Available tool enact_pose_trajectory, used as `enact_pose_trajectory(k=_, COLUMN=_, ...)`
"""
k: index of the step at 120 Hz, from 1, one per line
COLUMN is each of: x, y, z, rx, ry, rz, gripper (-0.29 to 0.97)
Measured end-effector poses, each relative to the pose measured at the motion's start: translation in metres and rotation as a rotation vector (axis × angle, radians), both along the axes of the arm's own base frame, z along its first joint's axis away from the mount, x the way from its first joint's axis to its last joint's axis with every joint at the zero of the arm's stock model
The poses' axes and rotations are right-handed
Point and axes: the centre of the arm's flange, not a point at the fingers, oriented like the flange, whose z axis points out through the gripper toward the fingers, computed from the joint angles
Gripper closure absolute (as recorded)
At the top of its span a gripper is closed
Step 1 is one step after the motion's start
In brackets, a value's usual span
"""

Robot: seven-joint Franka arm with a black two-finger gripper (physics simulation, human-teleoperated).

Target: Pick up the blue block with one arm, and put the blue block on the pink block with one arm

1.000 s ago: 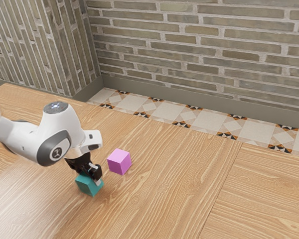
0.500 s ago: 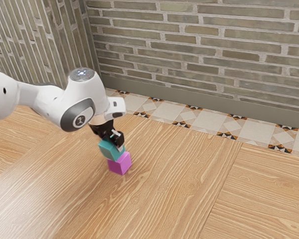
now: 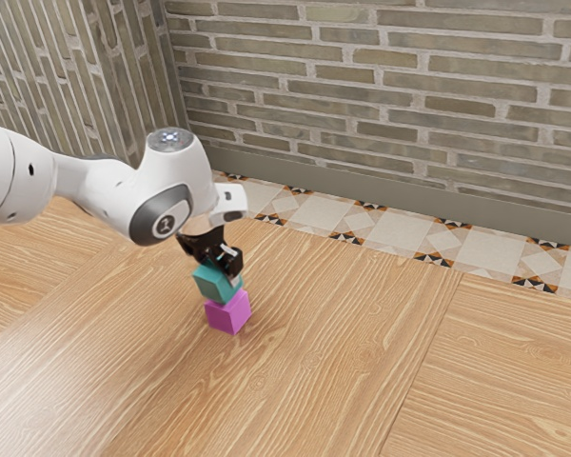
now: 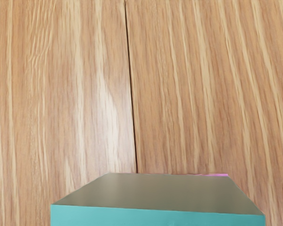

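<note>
So the gripper (image 3: 219,262) is clamped onto the blue block (image 3: 212,284), which honestly looks more teal than blue here. The black fingers come down from above and pinch its upper part from two sides, only as far apart as the block is wide.

The blue block sits right on top of the pink block (image 3: 228,312), and the two look like they're touching. It's not perfectly lined up: the blue one is shifted a bit toward the exterior view's left, so a slice of pink sticks out at the right. It also seems turned slightly relative to the pink one. I can't tell whether its full weight is on the pink block or the fingers are carrying some of it.

The stack stands on the wooden table (image 3: 362,362), left of the middle and toward the far side. The white arm (image 3: 95,195) reaches in from the exterior view's left and bends down over it. Beyond the table there's a strip of patterned tiles (image 3: 400,228), then a brick wall (image 3: 381,86).

In the wrist view, the blue block's top face is right under the hand. A thin sliver of pink pokes out past one far corner, with wood grain and a plank seam (image 4: 130,94) beyond.
</note>
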Motion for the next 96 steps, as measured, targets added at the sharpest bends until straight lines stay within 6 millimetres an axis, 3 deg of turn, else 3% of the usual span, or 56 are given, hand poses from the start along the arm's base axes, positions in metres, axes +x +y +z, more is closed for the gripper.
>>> enact_pose_trajectory(k=14, x=0.001, y=0.0, z=-0.001, rx=-0.001, ry=0.002, rz=0.003, gripper=0.48)
enact_pose_trajectory(k=28, x=0.001, y=0.001, z=-0.001, rx=-0.016, ry=0.005, rz=0.007, gripper=0.25)
enact_pose_trajectory(k=52, x=-0.001, y=0.0, z=0.009, rx=-0.025, ry=-0.001, rz=-0.011, gripper=0.1)
enact_pose_trajectory(k=62, x=-0.009, y=-0.006, z=0.054, rx=-0.026, ry=-0.05, rz=-0.023, gripper=0.07)
enact_pose_trajectory(k=72, x=-0.02, y=-0.009, z=0.119, rx=-0.037, ry=-0.123, rz=-0.023, gripper=0.05)
enact_pose_trajectory(k=87, x=-0.019, y=-0.009, z=0.22, rx=-0.084, ry=-0.193, rz=0.016, gripper=0.03)
enact_pose_trajectory(k=96, x=-0.032, y=-0.002, z=0.253, rx=-0.108, ry=-0.156, rz=0.054, gripper=0.02)
